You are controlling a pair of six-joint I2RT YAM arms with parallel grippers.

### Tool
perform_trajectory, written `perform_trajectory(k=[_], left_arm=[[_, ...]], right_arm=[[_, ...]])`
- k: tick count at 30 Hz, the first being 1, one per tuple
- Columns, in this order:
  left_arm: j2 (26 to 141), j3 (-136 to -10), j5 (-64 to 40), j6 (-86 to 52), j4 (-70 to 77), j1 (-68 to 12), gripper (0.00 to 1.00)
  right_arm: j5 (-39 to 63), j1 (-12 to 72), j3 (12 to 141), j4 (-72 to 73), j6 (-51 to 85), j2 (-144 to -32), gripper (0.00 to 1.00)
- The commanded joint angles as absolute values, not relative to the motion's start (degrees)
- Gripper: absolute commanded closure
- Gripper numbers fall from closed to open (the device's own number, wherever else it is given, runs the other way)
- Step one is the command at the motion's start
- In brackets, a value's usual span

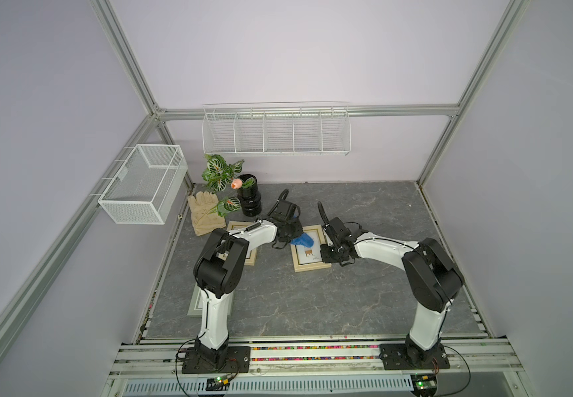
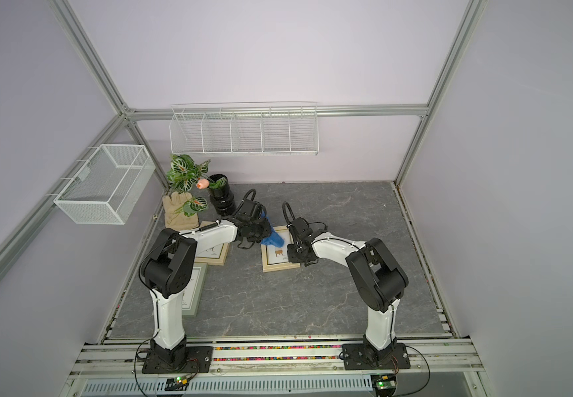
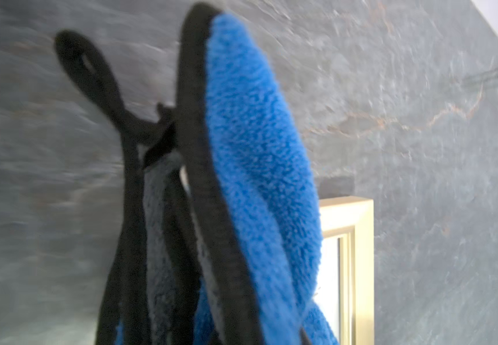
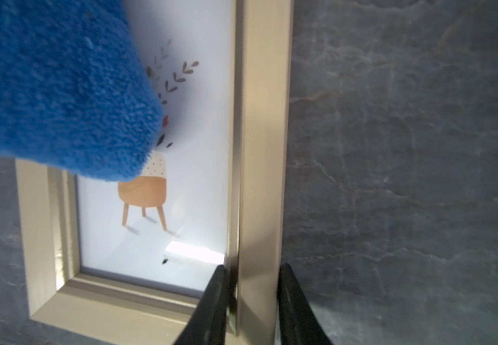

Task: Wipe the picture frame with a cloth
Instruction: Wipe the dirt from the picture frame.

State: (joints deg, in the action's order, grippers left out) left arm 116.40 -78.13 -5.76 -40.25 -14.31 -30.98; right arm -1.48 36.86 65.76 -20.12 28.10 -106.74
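The picture frame (image 1: 311, 266) lies flat on the grey table (image 1: 364, 292), between the two arms, and both arms bend in toward it.

The left arm rises upright from its base at the table's near edge and folds sharply at the elbow. Its white forearm runs level toward the frame's far left corner. The left tool (image 1: 293, 235) hangs over that corner, clenched on the cloth (image 1: 304, 240). The cloth's blue pile trails down from the tool onto the far part of the glass, covering the top of the print (image 4: 143, 191). In the left wrist view the cloth (image 3: 256, 149) hangs in folds close to the lens. Its black edging and small black loop (image 3: 83, 65) show, and the frame (image 3: 346, 215) is behind it.

The right arm mirrors this pose: upright lower link, bent elbow, forearm sloping down to the frame's right side. The right tool (image 4: 252, 274) grasps the frame's right rail (image 4: 261, 149). One of its fingers (image 4: 212, 298) is on the glass side and the other against the outer edge, and both look pressed to the moulding. The cloth (image 4: 56, 89) is well along the frame from this grip.

Left of the frame, a second frame (image 1: 244, 256) lies partly under the left forearm. Beyond that one are a beige glove (image 1: 206, 213) and a black vase (image 1: 249, 201).
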Motion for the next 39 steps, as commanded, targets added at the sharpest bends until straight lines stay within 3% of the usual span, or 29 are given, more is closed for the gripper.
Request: perform_trajectory(k=[1, 8, 17, 27, 39], left_arm=[[117.92, -78.7, -3.0, -39.55, -17.09, -32.03, 1.0], [125.22, -87.3, -7.76, -43.77, -17.0, -36.09, 1.0], [117.31, -78.67, 1.13, -40.49, -20.67, -31.22, 1.0], [126.8, -91.05, -4.23, -43.36, -20.78, -36.94, 1.0], [118.68, -81.78, 4.08, -39.25, -24.27, -31.37, 1.0]], right_arm=[[-1.62, 37.46, 63.76, -22.53, 28.7, -107.64, 0.78], [-1.08, 37.83, 63.26, -21.65, 30.23, -107.38, 0.78], [-4.05, 36.85, 62.31, -23.07, 31.07, -106.69, 0.79], [-2.85, 37.94, 62.45, -22.32, 31.1, -106.51, 0.79], [-4.56, 37.63, 62.23, -23.07, 31.38, -106.39, 0.79]])
